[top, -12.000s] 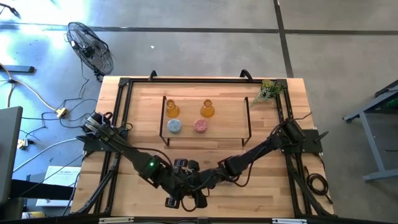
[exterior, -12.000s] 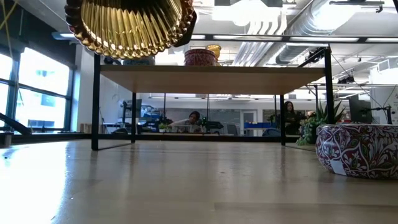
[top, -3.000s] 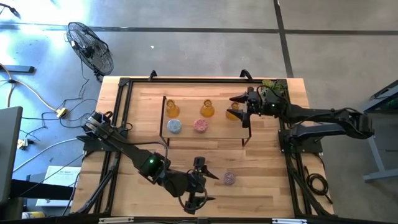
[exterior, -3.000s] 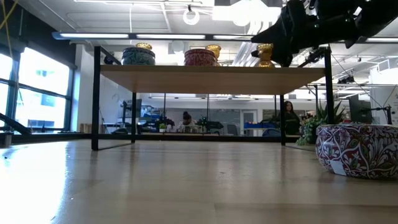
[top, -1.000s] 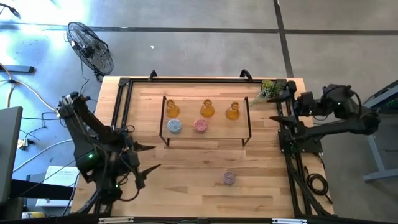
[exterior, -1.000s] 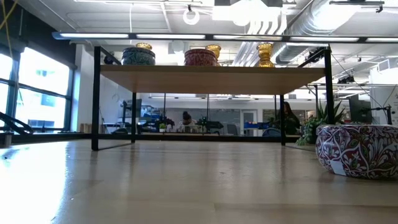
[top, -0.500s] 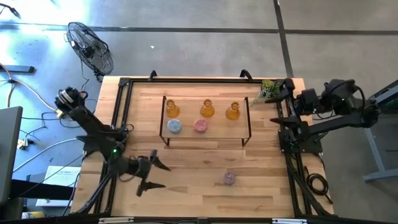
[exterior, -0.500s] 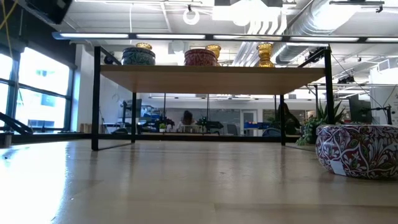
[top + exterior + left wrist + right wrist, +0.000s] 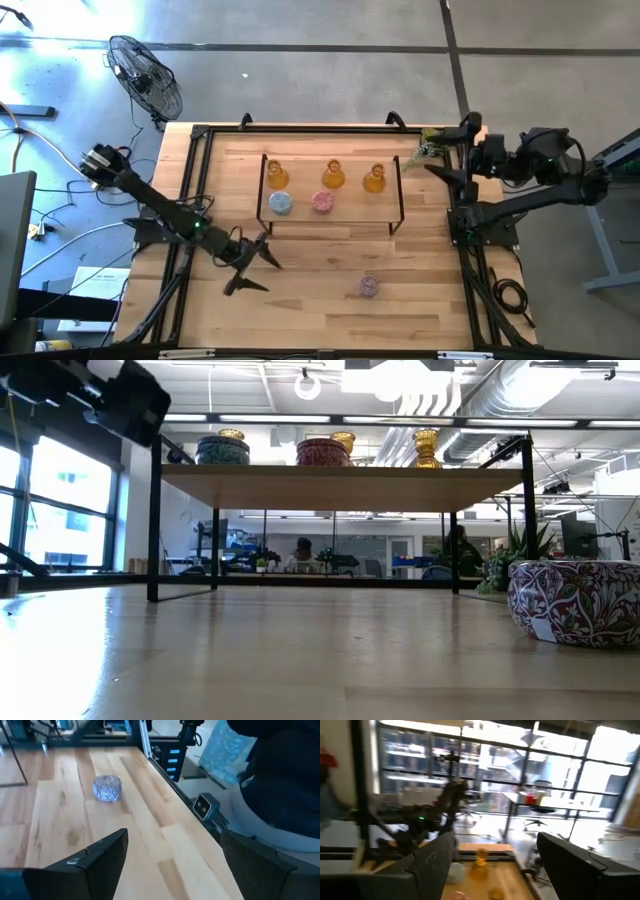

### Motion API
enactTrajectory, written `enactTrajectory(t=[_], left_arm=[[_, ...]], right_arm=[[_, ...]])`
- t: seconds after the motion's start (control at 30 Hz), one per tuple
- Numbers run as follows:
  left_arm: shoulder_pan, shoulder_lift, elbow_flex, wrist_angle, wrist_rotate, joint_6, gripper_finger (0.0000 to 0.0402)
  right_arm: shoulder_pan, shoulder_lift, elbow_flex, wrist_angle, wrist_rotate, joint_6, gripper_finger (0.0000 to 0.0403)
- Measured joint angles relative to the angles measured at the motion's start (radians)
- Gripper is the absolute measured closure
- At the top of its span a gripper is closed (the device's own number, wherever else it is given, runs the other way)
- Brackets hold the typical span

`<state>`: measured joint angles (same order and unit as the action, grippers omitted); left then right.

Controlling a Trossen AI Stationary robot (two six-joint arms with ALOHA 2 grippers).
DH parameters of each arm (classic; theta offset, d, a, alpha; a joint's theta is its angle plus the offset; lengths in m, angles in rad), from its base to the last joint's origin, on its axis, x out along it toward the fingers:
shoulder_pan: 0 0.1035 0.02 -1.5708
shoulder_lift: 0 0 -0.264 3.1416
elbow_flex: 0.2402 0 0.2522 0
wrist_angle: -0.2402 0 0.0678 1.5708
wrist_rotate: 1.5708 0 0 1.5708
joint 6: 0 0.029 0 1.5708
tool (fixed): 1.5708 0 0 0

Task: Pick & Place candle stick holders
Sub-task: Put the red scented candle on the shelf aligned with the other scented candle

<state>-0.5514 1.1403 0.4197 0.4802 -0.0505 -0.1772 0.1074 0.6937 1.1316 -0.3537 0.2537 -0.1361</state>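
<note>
Your butcher-block table [image 9: 300, 300] sat on a grey concrete floor, a fan [image 9: 145, 78] off its far-left corner. The shelf [image 9: 330, 222] carried three amber holders [image 9: 334, 176] plus blue [image 9: 281, 203] and pink [image 9: 322, 202]; the purple holder [image 9: 369, 287] lay near-right on the wood. Left gripper [image 9: 250, 268] hovered released, holding nothing, left of it. Right gripper [image 9: 448, 150] was spread and empty by the plant sprig [image 9: 432, 148].
</note>
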Motion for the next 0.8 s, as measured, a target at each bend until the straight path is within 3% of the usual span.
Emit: enactTrajectory(t=[0.27,0.5,0.8], left_arm=[[0.008,-0.04,-0.003,0.043,-0.031,0.059,0.0085],[0.008,-0.042,-0.003,0.011,-0.065,0.037,0.0085],[0.008,-0.042,-0.003,0.01,-0.173,0.056,0.0085]], right_arm=[[0.0,0.0,0.0,-0.001,0.114,0.006,0.0119],[0.0,0.0,0.0,0.015,0.078,0.157,0.0119],[0.0,0.0,0.0,-0.003,0.008,0.088,0.0119]])
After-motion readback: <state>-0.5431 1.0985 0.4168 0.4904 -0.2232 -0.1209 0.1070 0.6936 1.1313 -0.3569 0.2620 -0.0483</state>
